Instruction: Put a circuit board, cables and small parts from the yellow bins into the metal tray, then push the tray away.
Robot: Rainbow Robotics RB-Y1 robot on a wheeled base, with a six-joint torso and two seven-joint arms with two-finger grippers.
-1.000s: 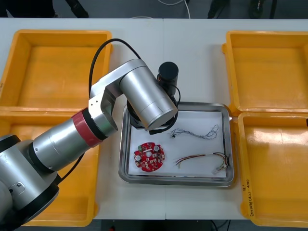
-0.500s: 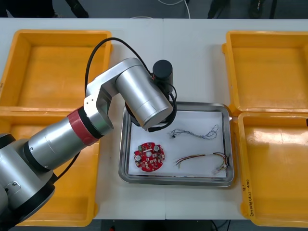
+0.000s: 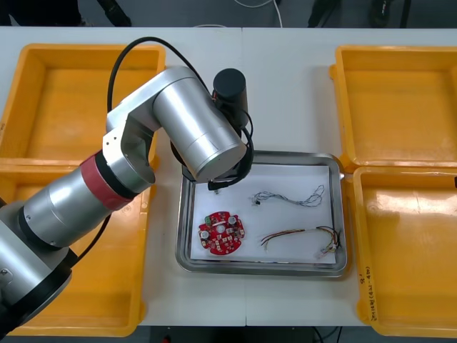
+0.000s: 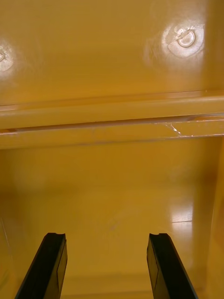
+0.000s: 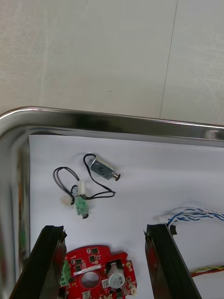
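White-lined tray holds circuit board — near left end effector.

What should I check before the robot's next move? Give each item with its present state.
1. Circuit board inside metal tray: ok.
2. Blue and white cable and red and yellow cable inside tray: ok.
3. Small metal parts inside tray: ok.
4. Left end effector open, empty: ok.
5. Right end effector open above a yellow bin: ok.
6. Left end effector against tray rim for pushing: not ok.
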